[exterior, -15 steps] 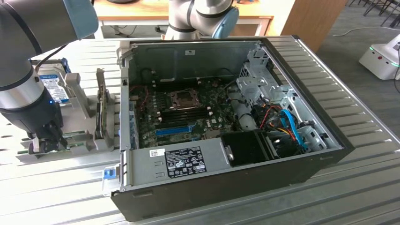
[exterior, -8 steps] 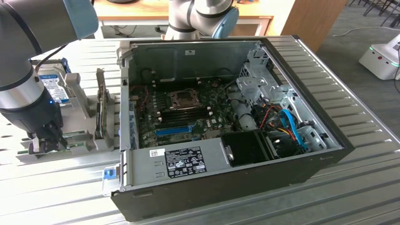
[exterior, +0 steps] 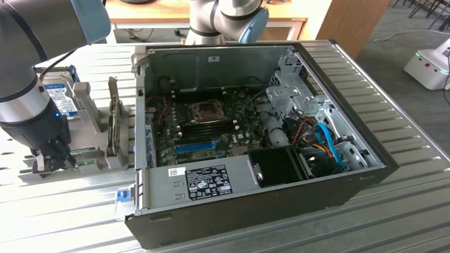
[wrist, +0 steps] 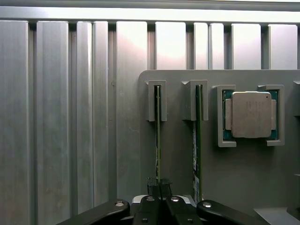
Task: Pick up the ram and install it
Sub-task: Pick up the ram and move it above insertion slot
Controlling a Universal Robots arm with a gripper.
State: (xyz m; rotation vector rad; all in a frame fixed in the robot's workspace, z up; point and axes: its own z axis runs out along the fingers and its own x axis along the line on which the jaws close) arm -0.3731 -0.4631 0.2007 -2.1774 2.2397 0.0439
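Note:
Two green ram sticks stand on edge in slotted holders on a grey tray [wrist: 178, 154]. The ram [wrist: 158, 136] nearer the tray's edge runs between my fingertips, and my gripper [wrist: 158, 186] is shut on its middle. The second ram stick [wrist: 197, 140], with a pale label, stands beside it, apart from the fingers. In the exterior view my gripper [exterior: 52, 161] is down at the tray on the exterior view's left, outside the open computer case [exterior: 338, 179]. The black memory slots [exterior: 211, 126] lie on the motherboard inside the case.
A silver processor [wrist: 252, 114] sits in a framed pocket on the same tray. A hard drive with a blue label [exterior: 60, 100] stands upright behind my arm. A blue plastic slot [exterior: 195, 146] is on the motherboard. The ribbed metal table [exterior: 393, 221] surrounds the case.

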